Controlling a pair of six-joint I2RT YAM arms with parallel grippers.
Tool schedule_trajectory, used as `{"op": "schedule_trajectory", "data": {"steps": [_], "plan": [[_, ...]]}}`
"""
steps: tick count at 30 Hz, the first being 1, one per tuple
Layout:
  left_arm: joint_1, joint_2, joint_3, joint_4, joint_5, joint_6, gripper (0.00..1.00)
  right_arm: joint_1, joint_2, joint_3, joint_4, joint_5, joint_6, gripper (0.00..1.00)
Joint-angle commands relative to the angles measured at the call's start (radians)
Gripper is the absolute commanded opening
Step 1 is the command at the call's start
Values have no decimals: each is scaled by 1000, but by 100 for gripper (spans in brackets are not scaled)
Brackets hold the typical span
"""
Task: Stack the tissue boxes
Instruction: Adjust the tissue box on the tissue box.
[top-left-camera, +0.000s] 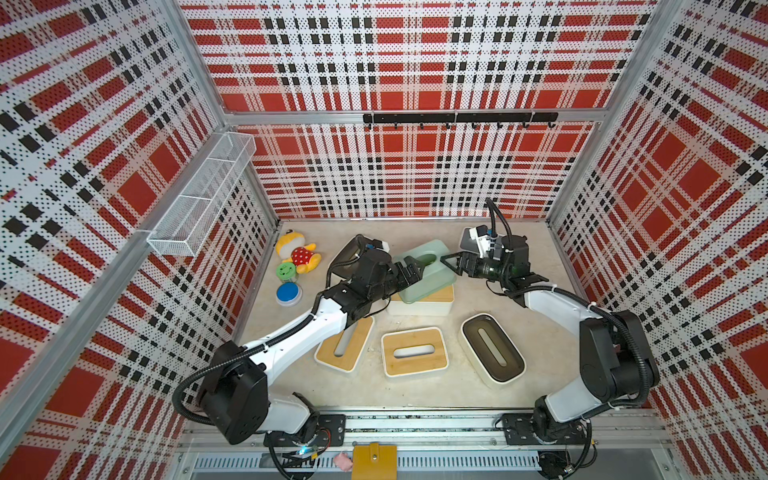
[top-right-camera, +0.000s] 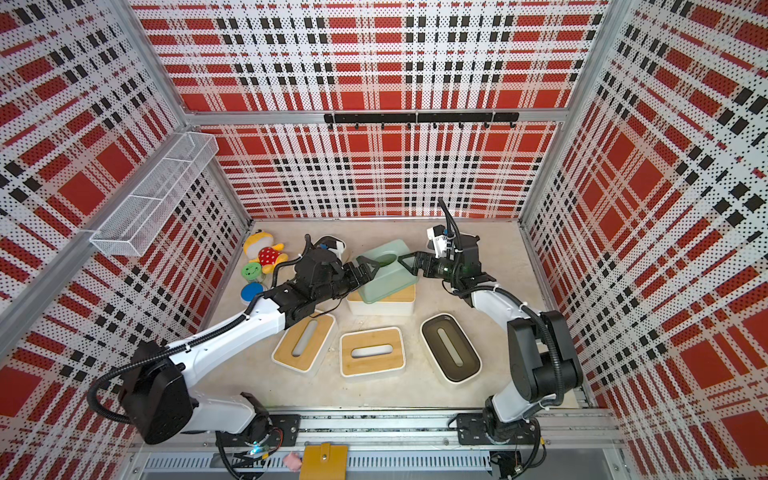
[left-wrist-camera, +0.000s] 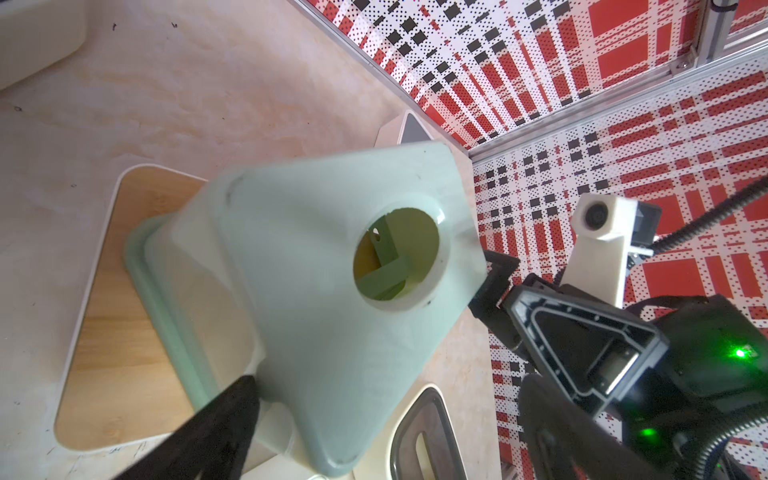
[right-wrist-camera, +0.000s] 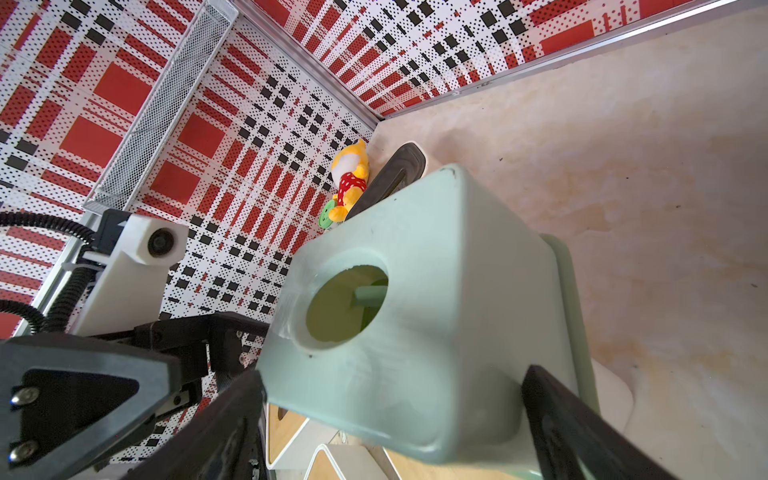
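Mint-green tissue box (top-left-camera: 432, 276), round-holed, tilted atop wood-lid box (top-left-camera: 422, 309); left gripper (top-left-camera: 415, 271), right gripper (top-left-camera: 451, 264) wide.

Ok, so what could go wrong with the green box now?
The mint-green box sits crooked on the wood-lid box, so it might slide or tip off. The left fingers and right fingers stand open close around it; a bump from either could knock it.

Beige tabletop (top-left-camera: 415, 390), wood-lidded boxes (top-left-camera: 414, 352), olive-lidded box (top-left-camera: 492, 348), plush toy (top-left-camera: 297, 253), green disc (top-left-camera: 286, 271), blue disc (top-left-camera: 287, 293)
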Motion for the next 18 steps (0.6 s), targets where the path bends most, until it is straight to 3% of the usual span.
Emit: {"op": "schedule_trajectory", "data": {"steps": [1, 18], "plan": [[17, 10, 28, 7, 22, 17, 99, 16, -65, -7, 6, 1, -42, 100], [75, 23, 83, -109, 119, 135, 99, 45, -125, -51, -7, -5, -19, 100]]}}
